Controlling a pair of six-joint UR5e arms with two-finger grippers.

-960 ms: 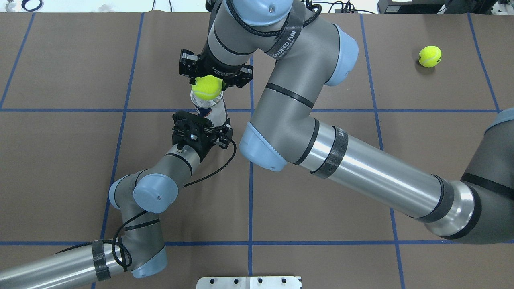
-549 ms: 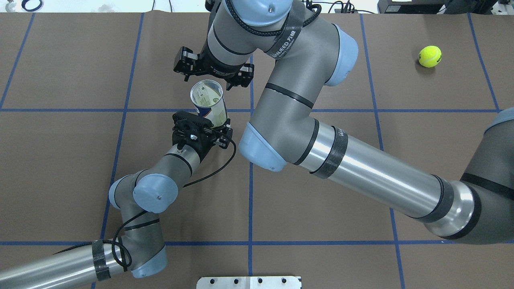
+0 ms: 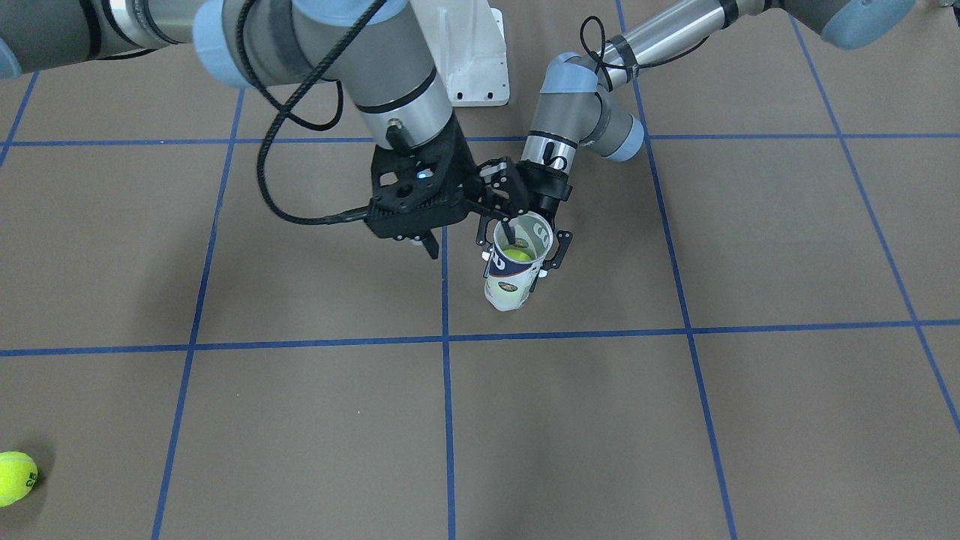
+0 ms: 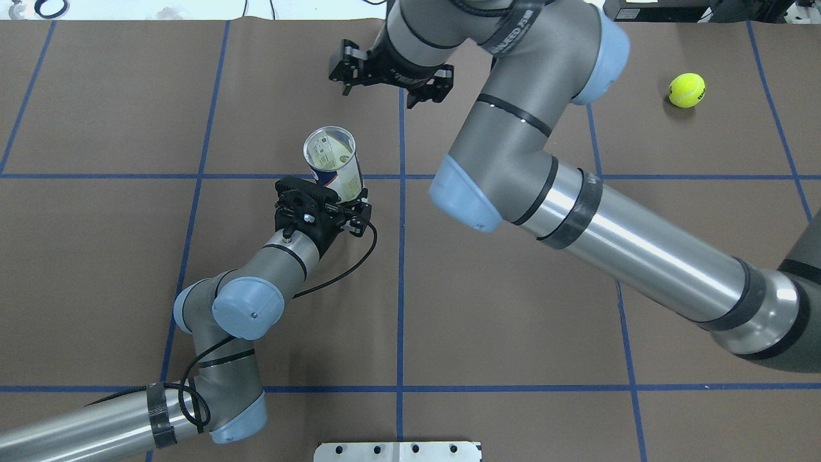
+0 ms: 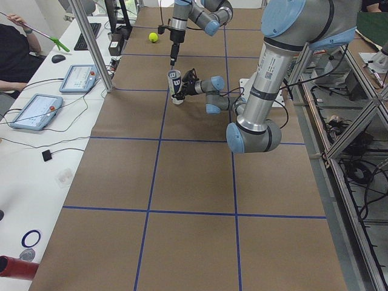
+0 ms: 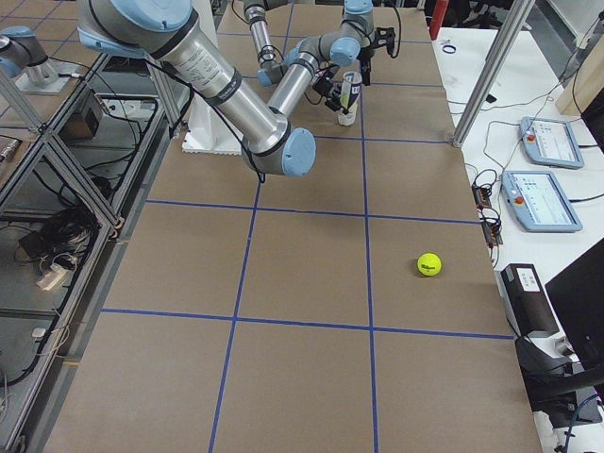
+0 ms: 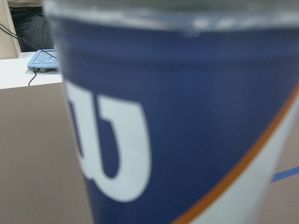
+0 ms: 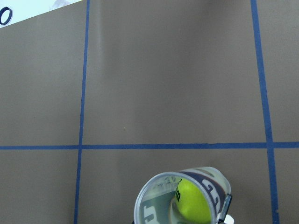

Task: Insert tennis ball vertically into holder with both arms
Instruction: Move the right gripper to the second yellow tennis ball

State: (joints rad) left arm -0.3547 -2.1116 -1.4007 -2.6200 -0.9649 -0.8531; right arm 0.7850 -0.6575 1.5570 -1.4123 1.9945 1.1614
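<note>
Fingers of the left gripper (image 4: 337, 204) are closed on the side of the holder (image 4: 349, 179) (its long axis stands vertical on the table, the tennis ball (image 8: 191, 203) inside), and beyond it, farther from the robot, the right gripper (image 4: 383, 90) hangs open and empty.

The table (image 4: 96, 289) is viewed steeply down from one long edge, from the opposite long edge, and lengthwise from both ends. The holder (image 4: 333, 163) is shared by all views, nearest in the left wrist's.
</note>
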